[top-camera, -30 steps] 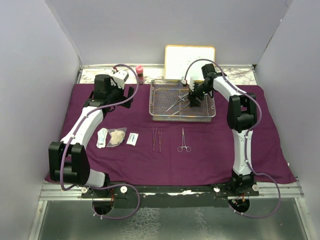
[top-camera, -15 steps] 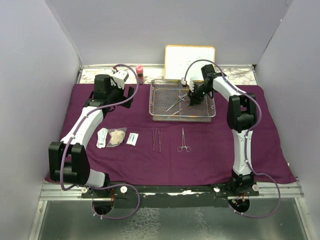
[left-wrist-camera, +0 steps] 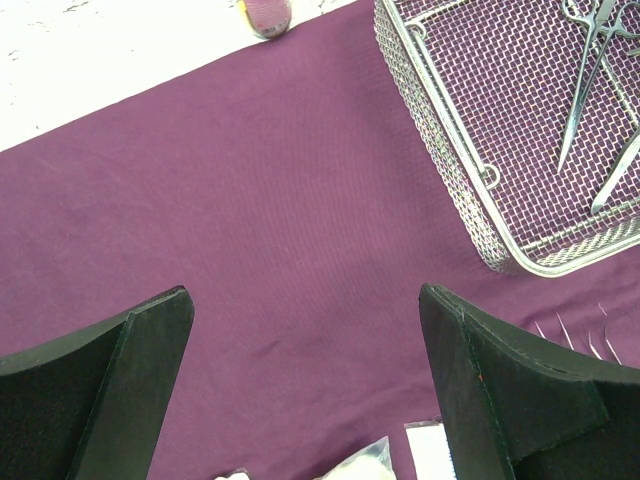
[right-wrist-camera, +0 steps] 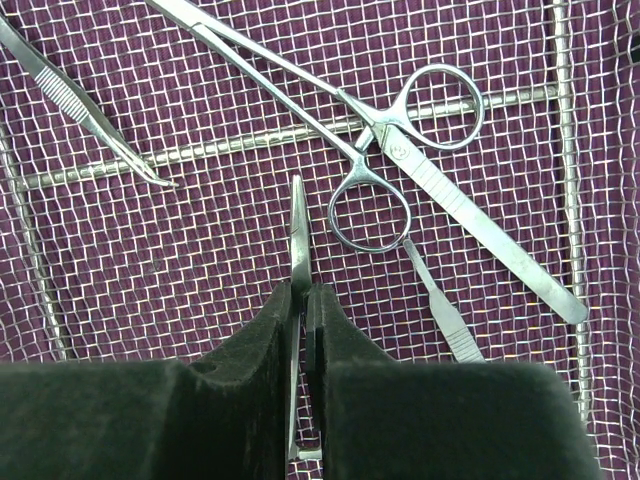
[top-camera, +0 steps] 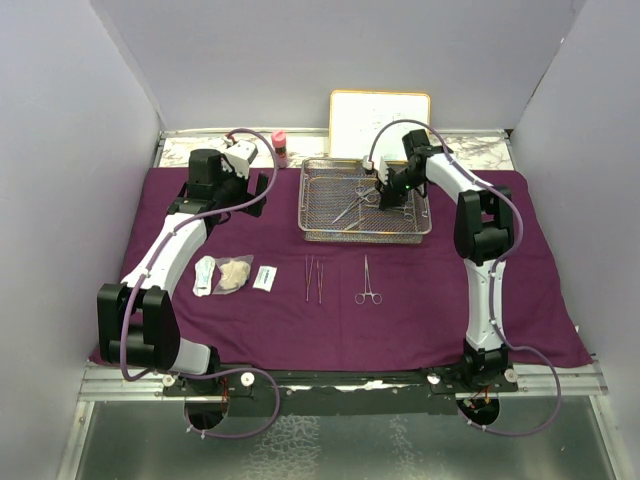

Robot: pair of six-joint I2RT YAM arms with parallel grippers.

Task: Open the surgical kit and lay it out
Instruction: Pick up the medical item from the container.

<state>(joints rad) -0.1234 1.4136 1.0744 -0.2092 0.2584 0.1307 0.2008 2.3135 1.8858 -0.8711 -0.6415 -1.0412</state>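
Observation:
The dark purple cloth (top-camera: pixel 420 310) lies spread flat, with the wire-mesh tray (top-camera: pixel 366 238) at its back middle. Inside the tray, my right gripper (right-wrist-camera: pixel 303 295) is shut on a slim steel instrument (right-wrist-camera: pixel 299 230), whose tip sticks out ahead of the pads. A ring-handled clamp (right-wrist-camera: pixel 380 140) and forceps (right-wrist-camera: pixel 80 110) lie on the mesh close by. On the cloth in front of the tray lie forceps (top-camera: pixel 313 279), a clamp (top-camera: pixel 367 282), gauze (top-camera: pixel 235 273) and a white packet (top-camera: pixel 264 278). My left gripper (left-wrist-camera: pixel 305 300) hangs open over bare cloth left of the tray.
A framed whiteboard (top-camera: pixel 380 122) leans at the back behind the tray. A pink-capped bottle (top-camera: pixel 280 147) stands on the marbled strip to its left. Grey walls close in both sides. The tray's raised rim (left-wrist-camera: pixel 440 130) is just right of my left gripper.
My right gripper has closed its jaws on the slim steel instrument in the tray. The left arm has not moved.

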